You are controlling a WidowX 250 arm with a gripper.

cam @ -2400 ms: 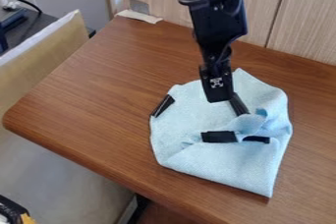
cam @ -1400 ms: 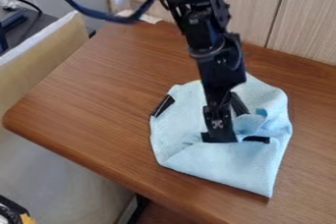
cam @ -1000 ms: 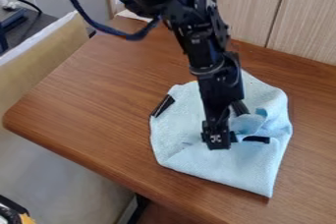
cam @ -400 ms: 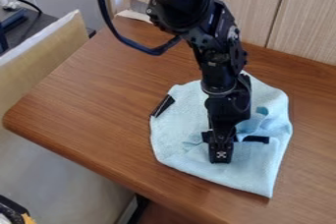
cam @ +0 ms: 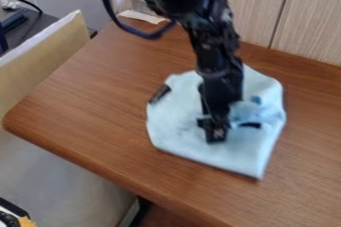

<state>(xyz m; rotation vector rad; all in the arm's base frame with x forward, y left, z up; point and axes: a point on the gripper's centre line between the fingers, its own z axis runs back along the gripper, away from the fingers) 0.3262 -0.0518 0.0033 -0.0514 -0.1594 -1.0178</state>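
The black gripper (cam: 216, 135) points down onto the middle of a light blue cloth (cam: 180, 134), which lies partly folded on the brown table. It covers part of the cloth, and its fingertips are hard to make out. A black strip (cam: 160, 93) sits at the cloth's upper left edge. Just right of the gripper, another black piece (cam: 250, 125) shows beside a raised, crumpled fold (cam: 250, 111). What lies directly under the gripper is hidden.
The wooden table (cam: 86, 106) has its rounded corner at the left. A wood-panelled wall (cam: 309, 22) stands behind it. Beyond the left edge is a tan board (cam: 40, 61), and a pale scrap (cam: 141, 16) lies at the back corner.
The arm first came down over the cloth and toward the front edge. Since the last earlier frame, the gripper has shifted back and slightly left, and the whole cloth has slid the same way.
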